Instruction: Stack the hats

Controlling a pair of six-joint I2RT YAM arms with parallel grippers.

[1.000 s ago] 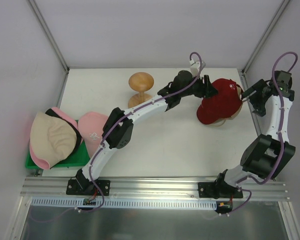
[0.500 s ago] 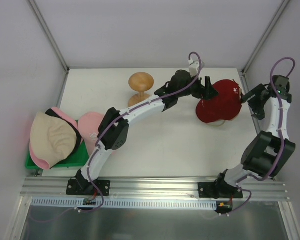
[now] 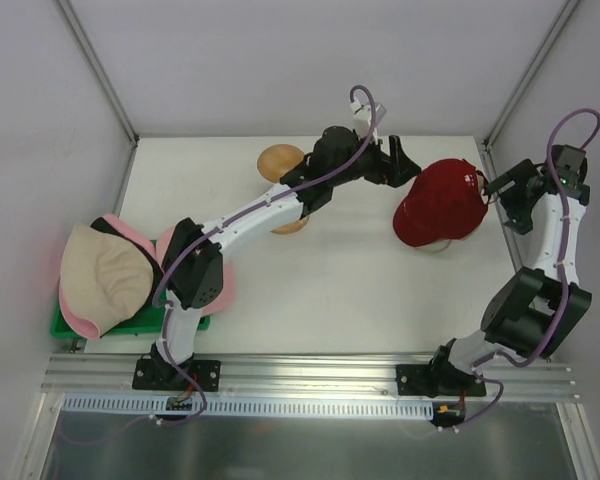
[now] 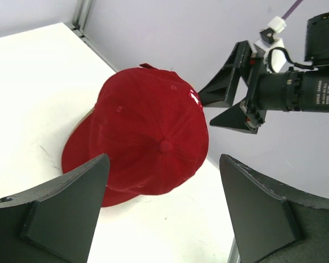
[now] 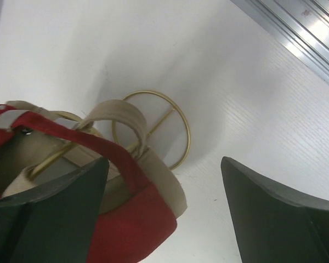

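A red baseball cap (image 3: 440, 203) sits on a beige hat, on a gold wire stand at the back right. My left gripper (image 3: 408, 166) is open and empty, just left of the cap and apart from it. The left wrist view shows the cap (image 4: 148, 142) beyond my open left gripper (image 4: 164, 213). My right gripper (image 3: 494, 192) is open at the cap's right side. Its view (image 5: 164, 213) shows the cap's red rim (image 5: 115, 230), the beige hat (image 5: 159, 181) and the stand's wire ring (image 5: 182, 131). A beige bucket hat (image 3: 100, 275) lies on black and pink hats at the left. A pink cap (image 3: 185, 250) lies beside them.
A wooden mushroom-shaped stand (image 3: 278, 160) stands at the back middle, partly hidden by my left arm. A green tray (image 3: 80, 325) holds the left pile of hats at the table's left edge. Metal frame posts and walls close in the back corners.
My left gripper has drawn back from the red cap to the left, and its arm has swung left over the wooden stand. The cap stays on its stand. The right gripper has barely moved.
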